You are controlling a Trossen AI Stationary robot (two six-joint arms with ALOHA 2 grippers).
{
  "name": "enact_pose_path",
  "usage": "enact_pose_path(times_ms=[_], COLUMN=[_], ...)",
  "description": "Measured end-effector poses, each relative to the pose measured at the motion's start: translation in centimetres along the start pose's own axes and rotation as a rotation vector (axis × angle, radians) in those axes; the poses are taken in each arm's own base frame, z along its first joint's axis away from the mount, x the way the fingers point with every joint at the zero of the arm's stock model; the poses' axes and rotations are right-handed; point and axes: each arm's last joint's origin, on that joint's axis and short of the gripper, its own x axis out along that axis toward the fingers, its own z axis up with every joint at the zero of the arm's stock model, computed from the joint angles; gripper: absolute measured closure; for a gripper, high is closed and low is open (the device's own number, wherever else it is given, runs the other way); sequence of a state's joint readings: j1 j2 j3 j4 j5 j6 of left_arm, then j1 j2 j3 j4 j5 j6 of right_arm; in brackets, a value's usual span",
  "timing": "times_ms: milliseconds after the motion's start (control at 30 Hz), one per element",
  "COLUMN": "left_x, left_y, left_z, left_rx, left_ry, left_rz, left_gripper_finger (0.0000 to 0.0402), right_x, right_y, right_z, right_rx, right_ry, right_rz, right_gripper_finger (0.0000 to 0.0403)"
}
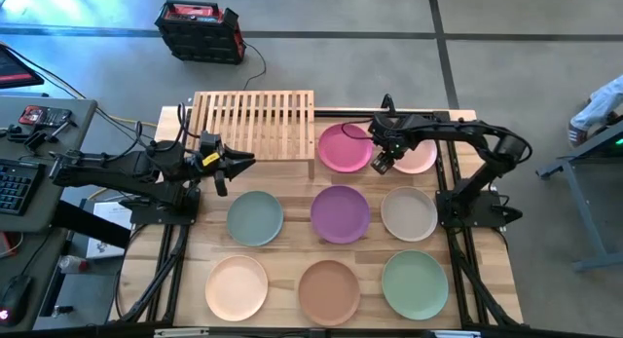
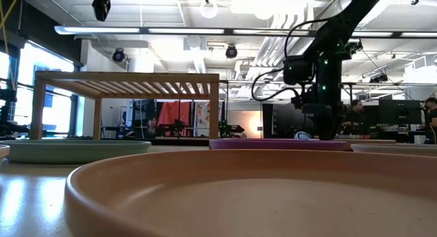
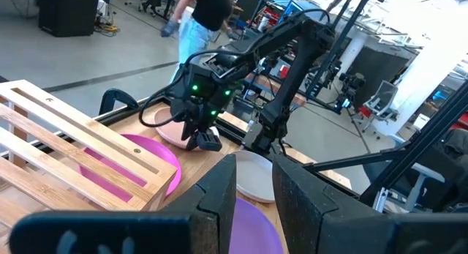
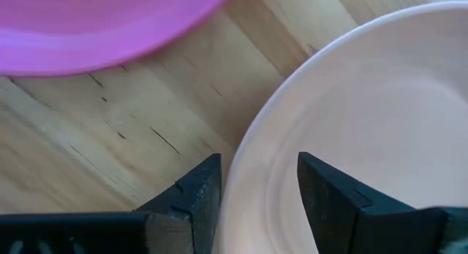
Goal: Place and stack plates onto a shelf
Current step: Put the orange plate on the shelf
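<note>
Tabletop (image 1: 292, 255) carries everything we see: slatted shelf (image 1: 255, 122) at the back, bare on top, eight plates beside and in front of it. Right gripper (image 1: 383, 162) is low over the pale pink plate (image 1: 419, 158), fingers apart straddling its rim beside the magenta plate (image 1: 346, 148). Left gripper (image 1: 234, 165) hovers by the shelf's front, slightly parted, empty.

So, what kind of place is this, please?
Probably a robotics lab or workshop. Two robot arms are mounted at a wooden table; the floor is bare concrete; other dark stands and monitors fill the big open room behind.
</note>
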State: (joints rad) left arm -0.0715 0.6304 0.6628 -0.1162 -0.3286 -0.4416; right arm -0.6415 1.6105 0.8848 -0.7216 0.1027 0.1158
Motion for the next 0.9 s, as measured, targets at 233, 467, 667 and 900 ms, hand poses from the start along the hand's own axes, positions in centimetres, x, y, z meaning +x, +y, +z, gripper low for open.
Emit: enact_pose_path(times_ms=[233, 467, 667, 900], left_x=[0.0, 0.0, 0.0, 0.0], left_y=[0.0, 0.0, 0.0, 0.0], left_z=[0.0, 0.0, 0.0, 0.0], left_rx=[0.000, 0.000, 0.000, 0.000], left_ry=[0.000, 0.000, 0.000, 0.000], left_rz=[0.000, 0.000, 0.000, 0.000], left_gripper_finger=[0.0323, 0.0323, 0.0323, 0.0323], right_x=[0.9, 1.1, 1.1, 1.0], right_y=[0.1, 0.1, 0.2, 0.1], right_z=[0.1, 0.0, -0.2, -0.3], right_rx=[-0.003, 0.013, 0.012, 0.011], right_ry=[0.030, 0.049, 0.068, 0.079], right_rz=[-0.003, 0.001, 0.010, 0.001], right_gripper_finger=[0.0245, 0.0268, 0.0363, 0.0385])
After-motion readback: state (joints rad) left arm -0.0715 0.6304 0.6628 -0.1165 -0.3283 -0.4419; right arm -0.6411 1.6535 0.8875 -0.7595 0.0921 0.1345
